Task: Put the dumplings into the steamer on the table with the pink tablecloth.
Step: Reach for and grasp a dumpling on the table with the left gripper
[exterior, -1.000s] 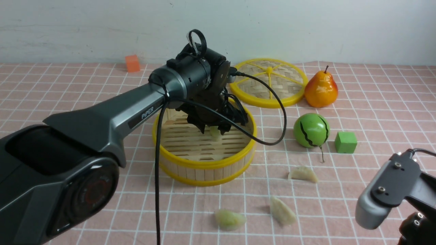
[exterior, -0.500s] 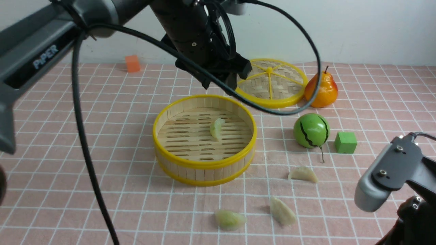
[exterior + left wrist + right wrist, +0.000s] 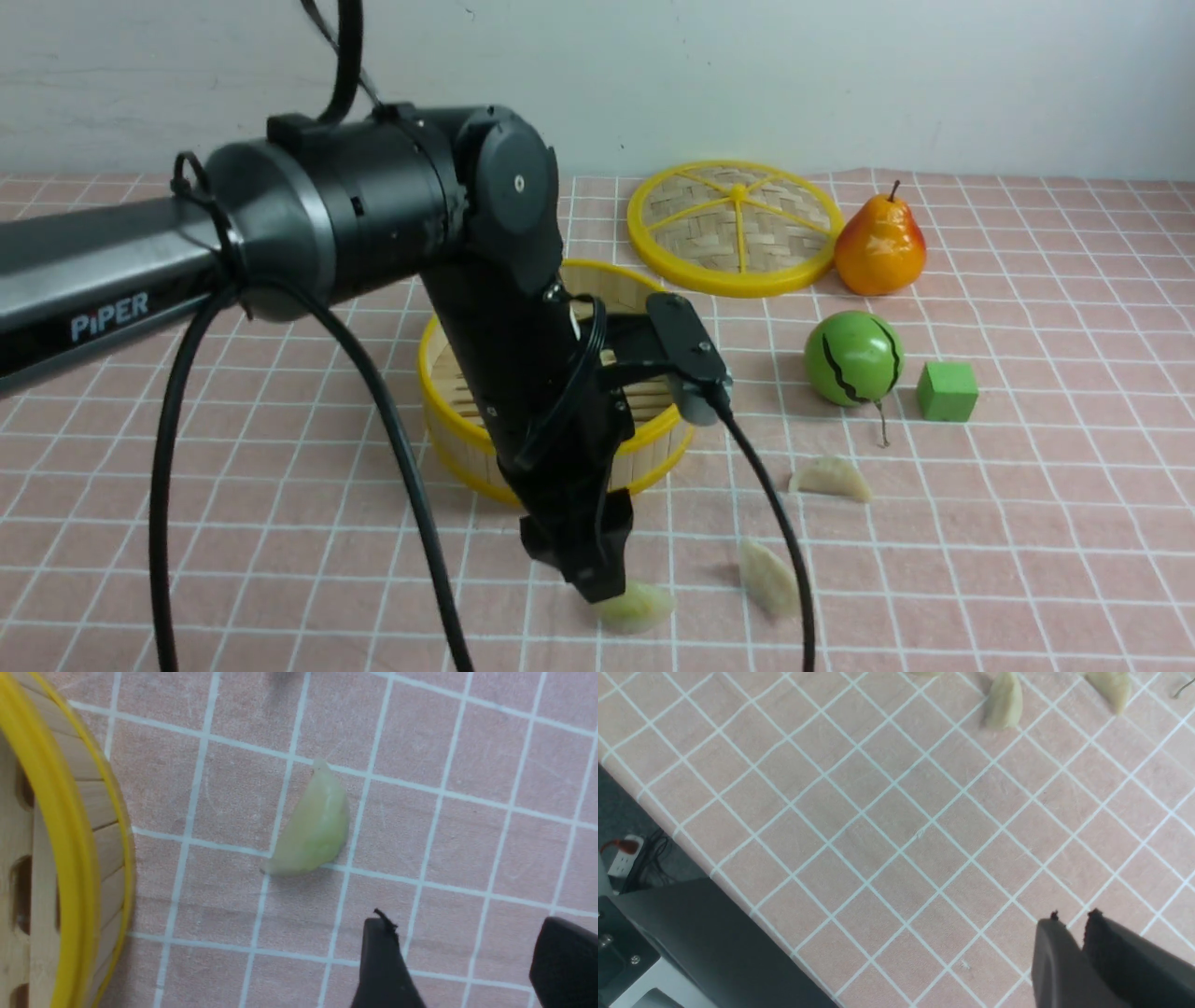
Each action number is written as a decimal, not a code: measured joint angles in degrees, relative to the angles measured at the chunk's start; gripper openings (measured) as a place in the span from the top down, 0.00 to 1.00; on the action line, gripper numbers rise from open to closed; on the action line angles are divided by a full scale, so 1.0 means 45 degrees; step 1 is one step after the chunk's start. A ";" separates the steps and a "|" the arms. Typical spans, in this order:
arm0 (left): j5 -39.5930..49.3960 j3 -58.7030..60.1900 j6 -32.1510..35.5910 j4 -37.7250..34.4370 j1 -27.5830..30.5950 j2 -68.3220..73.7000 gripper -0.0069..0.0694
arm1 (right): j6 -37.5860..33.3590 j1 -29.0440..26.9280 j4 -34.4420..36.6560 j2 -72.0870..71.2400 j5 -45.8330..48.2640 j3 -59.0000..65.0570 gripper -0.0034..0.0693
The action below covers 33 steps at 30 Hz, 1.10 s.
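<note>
The steamer [image 3: 649,453] stands mid-table on the pink tablecloth [image 3: 980,560], and my left arm hides most of it. My left gripper [image 3: 602,583] is open and empty, low over the cloth in front of the steamer. It is still above a pale green dumpling [image 3: 637,607]. In the left wrist view that dumpling [image 3: 310,830] lies a little way off from the gripper [image 3: 472,952], with the steamer's rim [image 3: 60,835] to one side. Two cream dumplings [image 3: 770,579] [image 3: 831,478] lie further right. The right wrist view shows both [image 3: 1003,702] [image 3: 1108,686], far from my slightly open right gripper [image 3: 1073,919].
A flat woven lid [image 3: 738,224] lies behind the steamer. A pear [image 3: 879,245], a green ball [image 3: 853,357] and a green cube [image 3: 947,390] are at the right. The table's front edge and the floor with a power strip [image 3: 621,858] show in the right wrist view.
My left gripper let go of a dumpling in the steamer, rose, then came down in front of the steamer above the pale green dumpling. My right arm has left the front view.
</note>
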 joint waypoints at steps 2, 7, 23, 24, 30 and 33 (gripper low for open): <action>-0.0273 0.0228 0.0140 0.0030 0.0000 0.0060 0.37 | 0.0011 0.0000 -0.0056 -0.0299 0.0009 0.0000 0.82; -0.1319 0.0355 0.0310 0.0077 -0.0130 0.0533 0.37 | 0.0103 0.0000 -0.0137 -0.0607 0.0089 0.0024 0.81; -0.3251 0.0355 0.0311 0.1545 -0.1142 0.2175 0.37 | 0.0116 0.0000 -0.0247 -0.0596 0.0137 0.0052 0.81; -0.3279 0.0355 0.0311 0.1545 -0.1142 0.2314 0.37 | 0.0116 0.0000 -0.0260 -0.0596 0.0153 0.0052 0.81; -0.3377 0.0355 0.0277 0.1656 -0.1142 0.2512 0.52 | 0.0104 0.0000 -0.0385 -0.0596 0.0153 0.0063 0.80; -0.3363 0.0355 -0.0281 0.1666 -0.1142 0.2512 0.60 | 0.0104 0.0000 -0.0433 -0.0596 0.0141 0.0063 0.80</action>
